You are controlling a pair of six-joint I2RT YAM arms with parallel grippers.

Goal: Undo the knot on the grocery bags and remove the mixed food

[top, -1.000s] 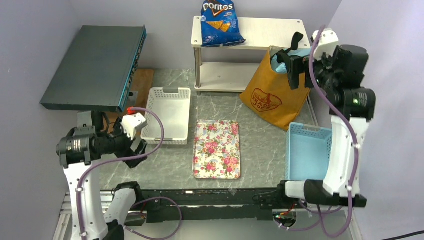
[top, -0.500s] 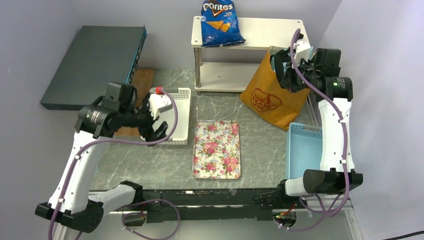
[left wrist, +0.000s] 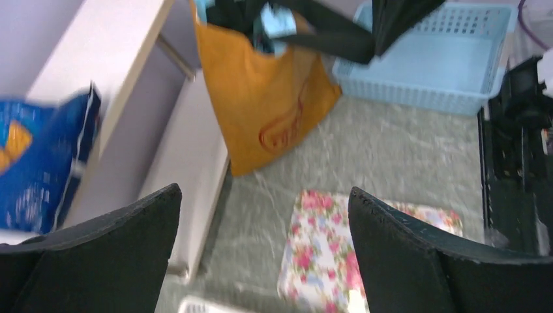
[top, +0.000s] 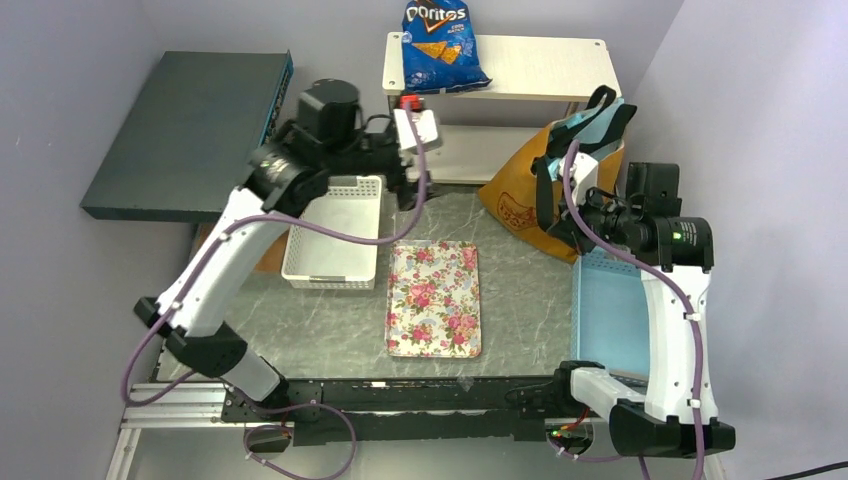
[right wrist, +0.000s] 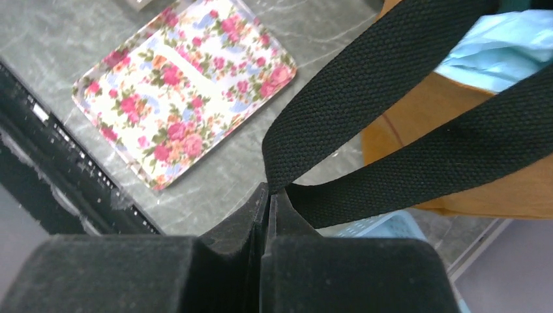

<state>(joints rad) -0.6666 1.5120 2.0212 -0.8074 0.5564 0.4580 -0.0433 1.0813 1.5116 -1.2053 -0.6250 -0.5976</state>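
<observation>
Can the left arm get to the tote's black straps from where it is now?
Probably yes: the left gripper is open, facing the tote with nothing between them in its wrist view; the right gripper holds the straps up.

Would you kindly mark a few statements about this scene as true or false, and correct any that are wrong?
1. The right gripper is shut on a black strap of the orange tote. True.
2. The left gripper holds the Doritos bag. False: its fingers are spread wide with nothing between them, and the Doritos bag lies on top of the shelf.
3. The floral tray carries fruit. False: nothing lies on it.
4. A light-blue plastic bag shows at the tote's mouth. True.
</observation>
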